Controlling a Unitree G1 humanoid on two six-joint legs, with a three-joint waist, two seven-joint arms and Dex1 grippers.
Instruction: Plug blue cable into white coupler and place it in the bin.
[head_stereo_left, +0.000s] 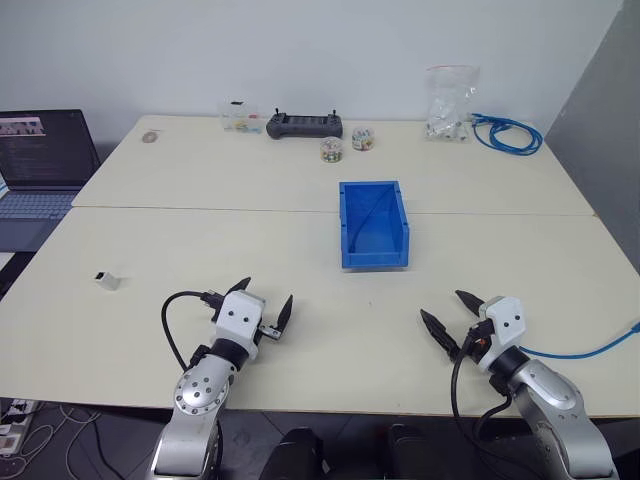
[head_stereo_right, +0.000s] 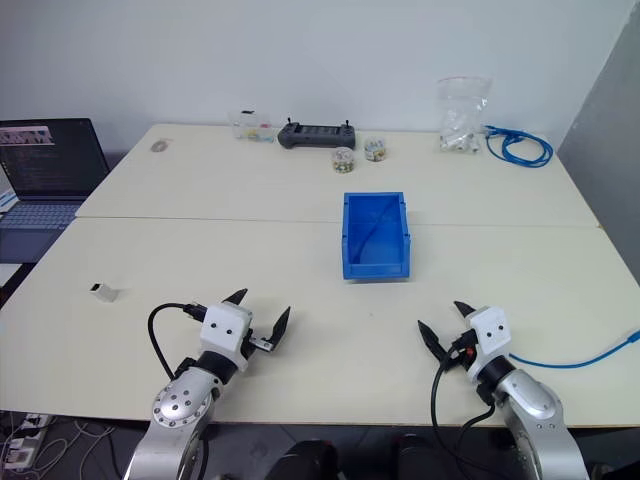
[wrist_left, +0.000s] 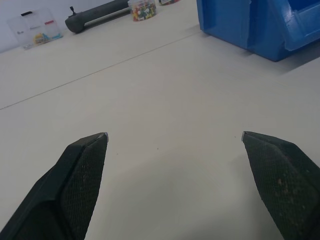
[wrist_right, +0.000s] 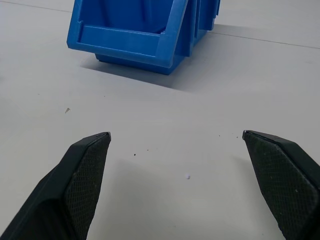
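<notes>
Far left of the bin (head_stereo_left: 373, 225) sits the white coupler (head_stereo_left: 106, 279). Nearer the bin, the left gripper (head_stereo_left: 264, 302) is wide open and holds nothing. Right of the bin, the right gripper (head_stereo_left: 449, 314) is open too. The blue cable (head_stereo_left: 585, 349) lies farthest right.

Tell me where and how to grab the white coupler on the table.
Grip the white coupler across its two short flat sides, probably with the open left gripper, since it lies on that arm's side of the table, well apart from the bin. Come from above: it is a tiny low block lying flat, with bare table around it. Which way its socket faces cannot be told.
</notes>
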